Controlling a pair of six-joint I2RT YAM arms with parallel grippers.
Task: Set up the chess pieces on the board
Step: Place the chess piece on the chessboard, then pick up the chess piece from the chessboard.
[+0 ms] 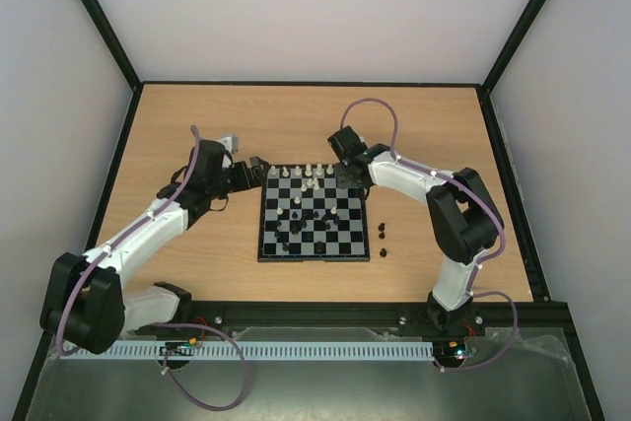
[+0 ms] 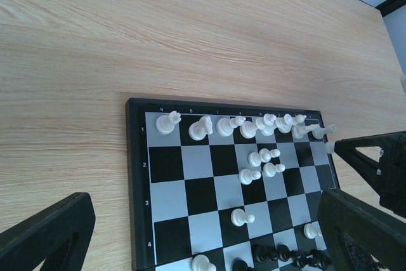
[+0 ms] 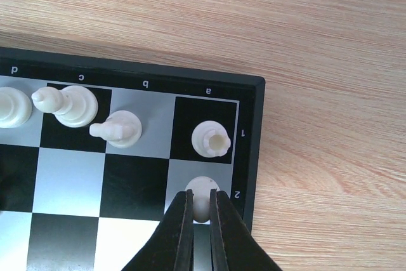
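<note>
The board (image 1: 262, 234) lies mid-table with cream-white and black chess pieces on it. My right gripper (image 3: 201, 196) is shut on a white pawn (image 3: 206, 186) standing on the pale corner-file square of the second row. Just beyond it a white rook (image 3: 211, 140) stands in the corner, with a knight (image 3: 117, 128) and a bishop (image 3: 66, 105) beside it. My left gripper (image 2: 206, 198) hangs open over the board's other far corner, nothing between its fingers. White pieces (image 2: 247, 128) line the far row, and some pawns (image 2: 263, 163) stand loose in front of it. Black pieces (image 1: 301, 219) cluster mid-board.
Three black pieces (image 1: 383, 239) stand on the wooden table just right of the board. The right arm's gripper (image 2: 380, 163) shows at the right edge of the left wrist view. Black frame rails and pale walls enclose the table.
</note>
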